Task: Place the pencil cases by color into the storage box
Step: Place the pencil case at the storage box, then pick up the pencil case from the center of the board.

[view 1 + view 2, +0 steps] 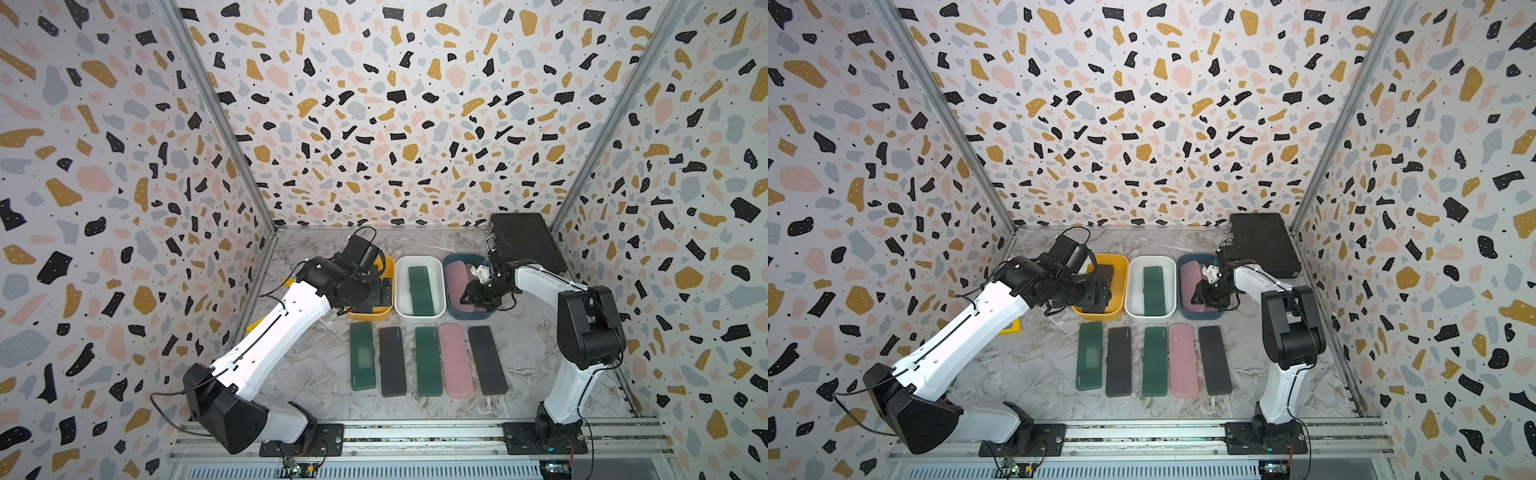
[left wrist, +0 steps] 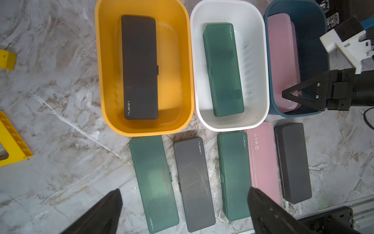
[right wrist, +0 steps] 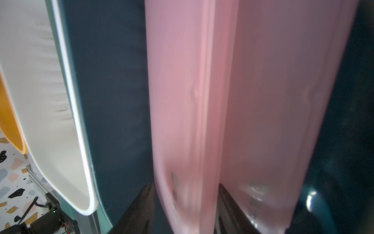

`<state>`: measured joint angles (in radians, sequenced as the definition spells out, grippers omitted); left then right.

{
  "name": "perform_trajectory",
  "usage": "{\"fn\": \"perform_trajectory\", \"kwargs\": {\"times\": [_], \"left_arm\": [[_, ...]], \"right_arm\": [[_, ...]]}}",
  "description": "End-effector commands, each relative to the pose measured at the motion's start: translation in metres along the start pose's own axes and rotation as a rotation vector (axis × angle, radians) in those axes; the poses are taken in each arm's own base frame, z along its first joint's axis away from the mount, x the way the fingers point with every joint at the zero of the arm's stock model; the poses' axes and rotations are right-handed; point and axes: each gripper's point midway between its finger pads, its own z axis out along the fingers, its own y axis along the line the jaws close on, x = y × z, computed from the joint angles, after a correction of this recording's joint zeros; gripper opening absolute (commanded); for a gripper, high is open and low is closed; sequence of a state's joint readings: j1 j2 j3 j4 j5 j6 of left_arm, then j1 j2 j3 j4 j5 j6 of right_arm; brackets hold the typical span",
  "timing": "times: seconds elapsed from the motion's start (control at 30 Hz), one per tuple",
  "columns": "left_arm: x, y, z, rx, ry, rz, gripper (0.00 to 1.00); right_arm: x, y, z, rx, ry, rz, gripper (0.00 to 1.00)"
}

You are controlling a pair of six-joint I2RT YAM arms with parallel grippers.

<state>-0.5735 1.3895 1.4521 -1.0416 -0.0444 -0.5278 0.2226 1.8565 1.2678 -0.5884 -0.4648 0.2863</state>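
Observation:
Three bins stand in a row. The yellow bin (image 2: 105, 81) holds a black pencil case (image 2: 139, 66), the white bin (image 1: 401, 291) a green one (image 1: 420, 291). Two pink cases lie in the dark blue bin (image 2: 311, 40). My right gripper (image 3: 185, 186) reaches into it, open, with one blurred pink case (image 3: 182, 101) between its jaws and a gap at one finger; the other pink case (image 3: 283, 101) lies beside. My left gripper (image 2: 184, 190) hovers open and empty over the yellow bin. In front lie green (image 1: 362, 355), black (image 1: 392, 361), green (image 1: 428, 360), pink (image 1: 456, 360) and black (image 1: 487, 359) cases.
A large black briefcase (image 1: 528, 243) lies at the back right corner, just behind the right arm. A yellow plastic piece (image 2: 10, 141) sits on the marble left of the yellow bin. Patterned walls close three sides; a metal rail (image 1: 415, 436) runs along the front.

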Motion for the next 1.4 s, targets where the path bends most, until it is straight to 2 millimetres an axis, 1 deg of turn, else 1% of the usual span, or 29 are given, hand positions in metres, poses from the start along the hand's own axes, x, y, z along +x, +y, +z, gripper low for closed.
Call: {"fn": "perform_trajectory", "kwargs": {"times": [0.0, 0.17, 0.27, 0.4, 0.47, 0.57, 0.6, 0.67, 0.8, 0.83, 0.93, 1.03, 1.1, 1.2, 1.37], "left_arm": [[0.009, 0.009, -0.004, -0.037, 0.015, -0.004, 1.0], [0.024, 0.024, -0.001, -0.111, 0.072, -0.017, 1.0], [0.035, 0.03, 0.005, -0.142, 0.122, -0.021, 1.0], [0.049, 0.034, 0.015, -0.157, 0.176, -0.027, 1.0], [0.052, 0.035, 0.017, -0.155, 0.182, -0.033, 1.0], [0.054, 0.035, 0.017, -0.146, 0.178, -0.041, 1.0], [0.053, 0.035, 0.016, -0.144, 0.173, -0.043, 1.0], [0.054, 0.034, 0.015, -0.136, 0.164, -0.046, 1.0], [0.055, 0.033, 0.016, -0.113, 0.147, -0.06, 1.0], [0.057, 0.032, 0.017, -0.104, 0.144, -0.068, 1.0], [0.059, 0.029, 0.02, -0.071, 0.134, -0.087, 1.0], [0.063, 0.027, 0.024, -0.044, 0.123, -0.107, 1.0], [0.065, 0.026, 0.027, -0.033, 0.119, -0.12, 1.0], [0.068, 0.026, 0.029, -0.018, 0.108, -0.136, 1.0], [0.074, 0.027, 0.033, -0.006, 0.108, -0.152, 1.0]], "right_arm": [[-0.012, 0.006, -0.028, 0.043, -0.057, -0.033, 0.53], [-0.014, 0.008, -0.039, 0.063, -0.075, -0.045, 0.55], [-0.015, 0.01, -0.05, 0.077, -0.096, -0.058, 0.57], [-0.012, 0.015, -0.07, 0.1, -0.127, -0.08, 0.59], [-0.008, 0.016, -0.081, 0.119, -0.14, -0.09, 0.6], [0.006, 0.013, -0.099, 0.168, -0.145, -0.089, 0.62], [0.013, 0.01, -0.104, 0.186, -0.142, -0.087, 0.63], [0.03, 0.005, -0.112, 0.221, -0.133, -0.079, 0.64], [0.071, -0.008, -0.123, 0.275, -0.104, -0.055, 0.69], [0.082, -0.009, -0.124, 0.276, -0.096, -0.051, 0.71], [0.109, -0.014, -0.128, 0.28, -0.098, -0.029, 0.75], [0.128, -0.017, -0.128, 0.274, -0.102, -0.008, 0.79], [0.138, -0.02, -0.124, 0.273, -0.091, 0.005, 0.84], [0.149, -0.024, -0.113, 0.273, -0.063, 0.021, 0.88], [0.158, -0.03, -0.095, 0.297, -0.021, 0.021, 0.93]]}}
